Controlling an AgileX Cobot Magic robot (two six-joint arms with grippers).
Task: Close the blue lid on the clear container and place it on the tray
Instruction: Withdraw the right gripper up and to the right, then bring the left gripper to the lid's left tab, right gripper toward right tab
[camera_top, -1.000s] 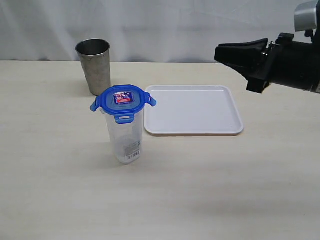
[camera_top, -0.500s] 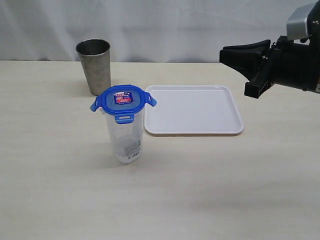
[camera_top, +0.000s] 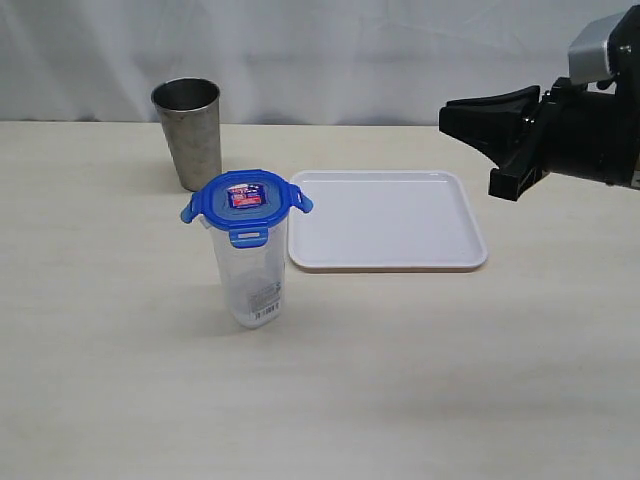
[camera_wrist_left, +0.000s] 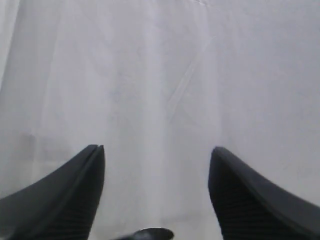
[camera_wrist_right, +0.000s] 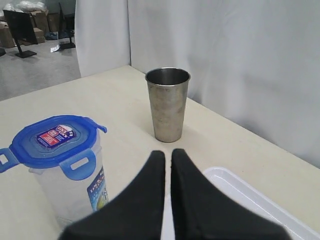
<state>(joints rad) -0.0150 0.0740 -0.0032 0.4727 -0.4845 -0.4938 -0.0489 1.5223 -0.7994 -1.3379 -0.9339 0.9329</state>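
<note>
The blue lid (camera_top: 245, 203) sits atop the clear container (camera_top: 252, 275), side flaps flared outward, the canister standing upright on the worktop (camera_top: 400, 380) just left of the white tray (camera_top: 388, 222), apart from it. A metal tumbler (camera_top: 188, 132) stands behind. The right end effector (camera_top: 445, 112) hangs clenched and empty above the tray's far right corner. The left end effector (camera_wrist_left: 156, 150), jaws apart and grasping nothing, faces a white backdrop.

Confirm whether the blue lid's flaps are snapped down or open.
Open. The blue lid sits on the clear container, but its side flaps stick outward rather than folding down against the wall.
</note>
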